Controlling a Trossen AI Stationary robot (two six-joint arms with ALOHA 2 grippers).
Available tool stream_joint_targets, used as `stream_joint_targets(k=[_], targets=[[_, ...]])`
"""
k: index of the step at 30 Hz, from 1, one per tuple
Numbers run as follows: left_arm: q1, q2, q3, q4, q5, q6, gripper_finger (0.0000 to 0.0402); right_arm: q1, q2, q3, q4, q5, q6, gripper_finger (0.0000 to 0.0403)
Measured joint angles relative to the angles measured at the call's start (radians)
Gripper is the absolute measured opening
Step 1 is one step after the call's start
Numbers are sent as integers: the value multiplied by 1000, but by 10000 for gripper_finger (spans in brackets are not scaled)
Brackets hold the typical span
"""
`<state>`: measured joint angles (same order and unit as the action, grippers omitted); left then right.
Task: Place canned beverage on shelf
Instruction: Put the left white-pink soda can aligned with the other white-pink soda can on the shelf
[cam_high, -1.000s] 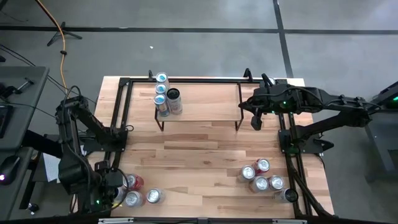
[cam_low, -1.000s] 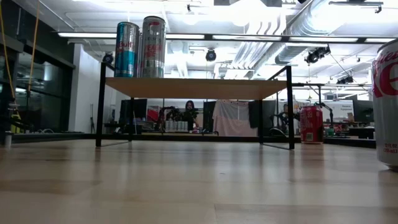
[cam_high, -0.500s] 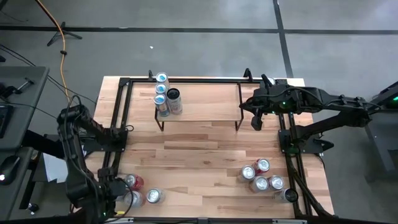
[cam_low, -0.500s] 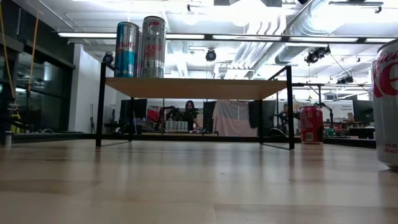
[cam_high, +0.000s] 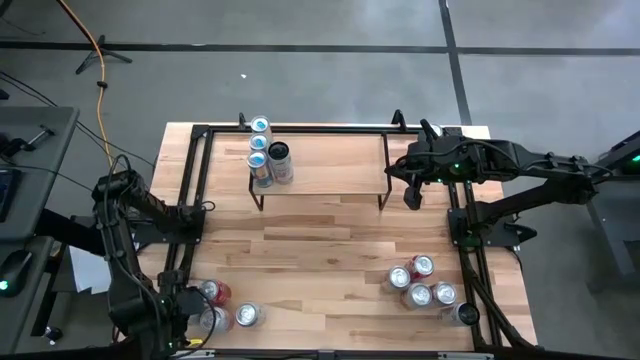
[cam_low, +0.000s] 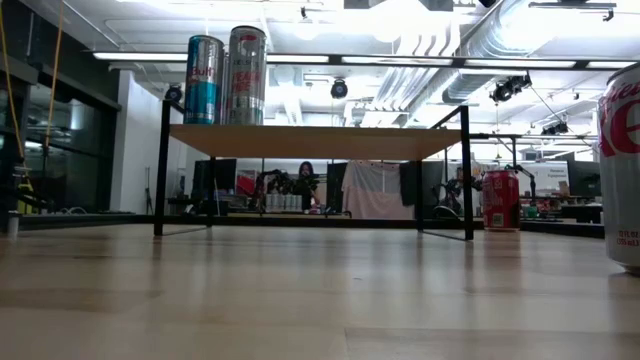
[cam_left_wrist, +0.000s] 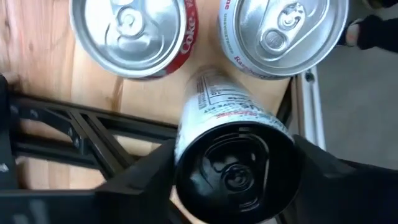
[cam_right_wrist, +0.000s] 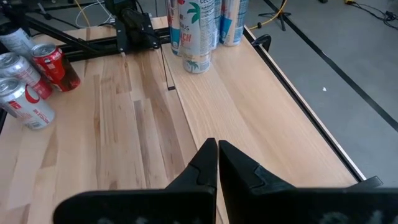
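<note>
At the table's near left corner my left gripper is clasping a black-topped can beside two other cans, so next comes lifting it clear toward the shelf far ahead, my right gripper clenched empty.

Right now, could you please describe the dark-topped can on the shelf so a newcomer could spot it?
Find the low light wood shelf with black rod legs at the far side of the table; at the shelf's left end stand four cans. Three pale-topped ones form a row; the dark-topped can stands alone beside them, nearer the shelf's middle.
</note>
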<state>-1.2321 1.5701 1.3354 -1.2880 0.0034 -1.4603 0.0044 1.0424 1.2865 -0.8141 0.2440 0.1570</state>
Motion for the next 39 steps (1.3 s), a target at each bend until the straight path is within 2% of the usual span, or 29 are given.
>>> stream_joint_targets(k=[2,6,13,18,22,28,32,35,39], targets=[[0,-32,0,-4,17,-33,155,0,0,0,1,0,0,0],[0,-142,0,-5,33,-98,154,0,0,0,1,0,-5,0],[23,-424,0,30,20,-161,154,0,0,0,2,0,-8,0],[118,-607,1,72,-104,-180,154,0,0,0,34,-36,0,0],[277,-663,1,79,-183,-37,154,3,0,0,117,-136,24,0],[525,-628,1,167,-136,248,154,27,29,1,323,-193,97,10],[666,-572,1,245,-112,375,154,60,93,1,486,-226,105,65],[762,-528,1,314,-99,459,154,89,161,17,566,-248,115,136],[863,-472,1,396,-64,586,154,119,257,82,549,-249,125,239]])
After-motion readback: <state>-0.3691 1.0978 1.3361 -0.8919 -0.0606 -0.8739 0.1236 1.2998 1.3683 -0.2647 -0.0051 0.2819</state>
